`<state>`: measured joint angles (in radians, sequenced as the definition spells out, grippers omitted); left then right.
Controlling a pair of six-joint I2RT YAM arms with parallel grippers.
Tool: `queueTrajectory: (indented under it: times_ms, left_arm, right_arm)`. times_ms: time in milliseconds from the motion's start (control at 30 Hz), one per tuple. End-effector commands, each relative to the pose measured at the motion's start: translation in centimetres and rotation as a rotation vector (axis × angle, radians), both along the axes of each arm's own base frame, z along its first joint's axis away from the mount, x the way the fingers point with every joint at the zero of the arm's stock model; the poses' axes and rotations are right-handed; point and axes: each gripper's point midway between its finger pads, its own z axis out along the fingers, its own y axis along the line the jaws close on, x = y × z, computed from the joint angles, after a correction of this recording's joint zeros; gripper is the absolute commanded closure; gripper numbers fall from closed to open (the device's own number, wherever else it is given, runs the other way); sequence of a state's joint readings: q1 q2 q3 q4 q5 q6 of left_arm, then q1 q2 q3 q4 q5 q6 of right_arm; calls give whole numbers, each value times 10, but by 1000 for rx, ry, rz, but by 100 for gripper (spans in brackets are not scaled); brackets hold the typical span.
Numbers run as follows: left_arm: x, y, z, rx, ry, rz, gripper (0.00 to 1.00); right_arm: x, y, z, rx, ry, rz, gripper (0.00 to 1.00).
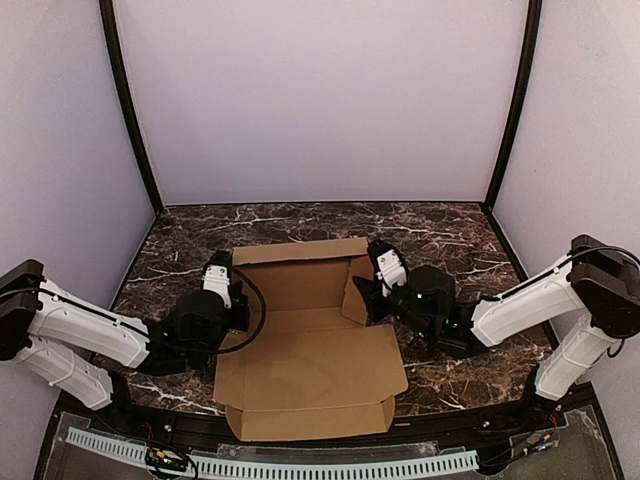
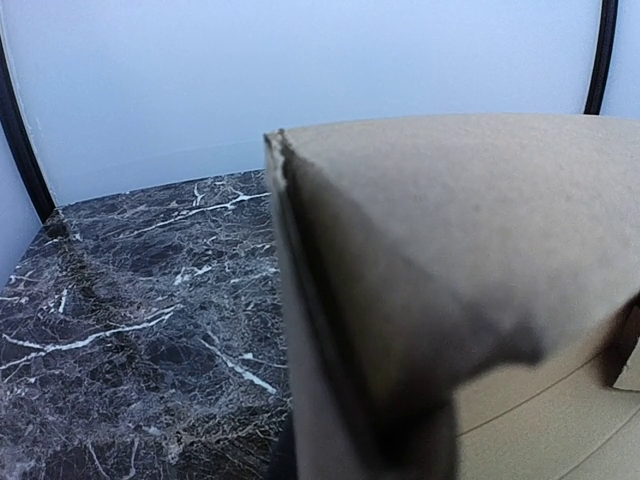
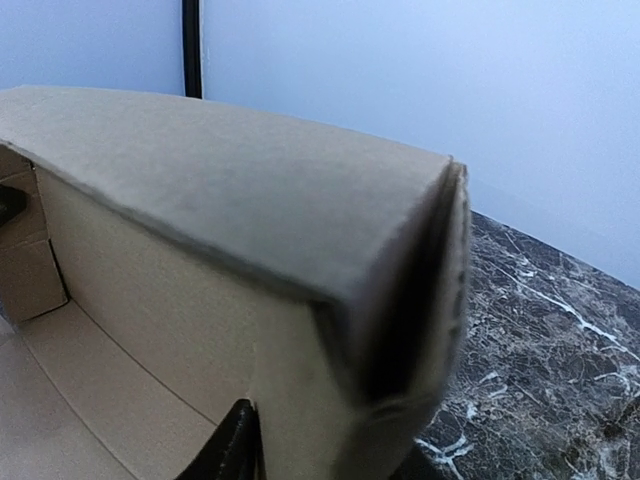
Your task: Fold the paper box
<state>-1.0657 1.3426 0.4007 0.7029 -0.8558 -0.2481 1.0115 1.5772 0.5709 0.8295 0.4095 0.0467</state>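
Observation:
The paper box (image 1: pixel 310 350) is plain brown cardboard lying in the middle of the table. Its back wall stands up and a wide panel lies flat toward the near edge. My left gripper (image 1: pixel 228 292) is at the box's left side wall, which fills the left wrist view (image 2: pixel 450 220); the jaws seem shut on that doubled wall and the fingers are mostly hidden. My right gripper (image 1: pixel 366 290) is at the right side wall (image 3: pixel 230 190). One black finger (image 3: pixel 236 445) presses the wall's inner face, and the jaws are still closing on it.
The dark marble table (image 1: pixel 450 240) is enclosed by pale walls with black corner posts (image 1: pixel 130 110). A white slotted rail (image 1: pixel 300 466) runs along the near edge. Bare marble lies to the left (image 2: pixel 130 330) and right (image 3: pixel 540 350) of the box.

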Motion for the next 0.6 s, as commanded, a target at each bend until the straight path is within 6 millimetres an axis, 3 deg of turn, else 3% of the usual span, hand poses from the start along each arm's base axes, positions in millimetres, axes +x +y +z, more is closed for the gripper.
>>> queueTrajectory:
  times_ms: [0,167,333,567]
  left_arm:
    - [-8,-17,-7,17,45,-83,99]
    - [-7,-20,-9,3,64,-78,99]
    - [-6,-26,-12,5,85,-83,97]
    - [-8,-30,-12,37,109,-116,60]
  right_arm:
    - [13,-5,16,47,-31,-64,76]
    - [16,-7,15,44,-22,-88,99]
    - [16,-6,16,34,-27,-87,100]
    - [14,-6,18,29,-27,-73,100]
